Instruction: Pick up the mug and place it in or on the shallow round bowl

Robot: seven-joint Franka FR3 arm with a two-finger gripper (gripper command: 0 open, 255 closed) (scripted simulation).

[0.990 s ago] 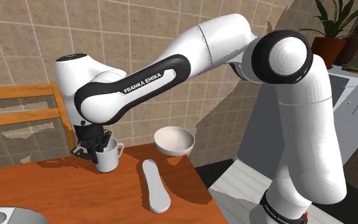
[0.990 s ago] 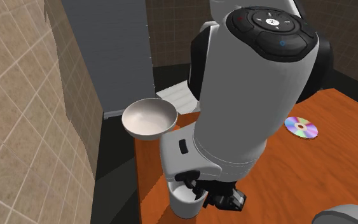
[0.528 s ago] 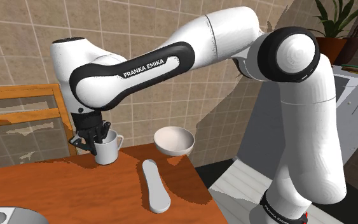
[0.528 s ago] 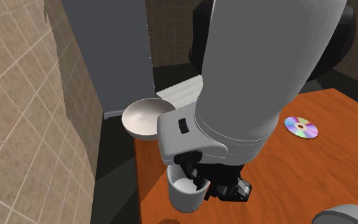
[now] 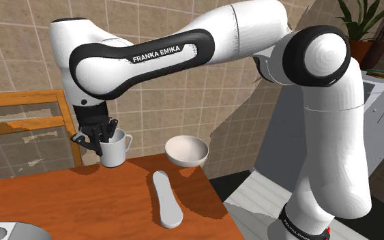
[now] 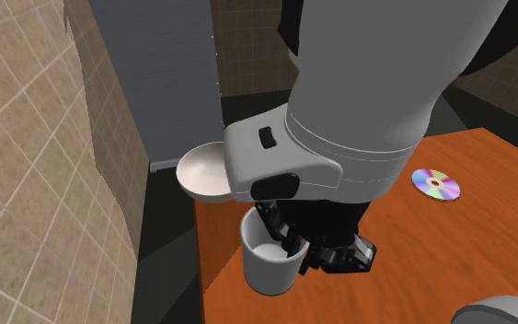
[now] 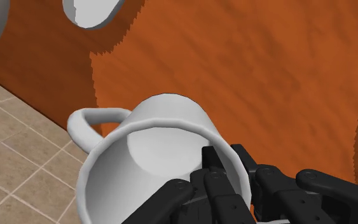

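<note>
A white mug (image 5: 114, 148) with a loop handle hangs clear of the wooden table (image 5: 81, 204), near its far edge. My black gripper (image 5: 101, 138) is shut on the mug's rim, one finger inside and one outside. In the second exterior view the mug (image 6: 268, 262) hangs under the gripper (image 6: 292, 247). The wrist view shows the mug (image 7: 158, 143) from above with the gripper (image 7: 225, 167) pinching its wall. The shallow round white bowl (image 5: 187, 150) stands at the table's far corner, to the shoulder view's right of the mug. That bowl (image 6: 201, 172) is partly hidden by the arm.
A long flat white object (image 5: 166, 198) lies on the table in front of the bowl. A shiny disc (image 6: 436, 184) rests further along the table. A wooden frame (image 5: 20, 109) and tiled wall stand behind. A grey rounded thing (image 5: 6, 230) sits at the near edge.
The gripper has lifted the mug off the table and carried it upward, the arm's wrist rising with it. The bowl and the long white object have not moved.
</note>
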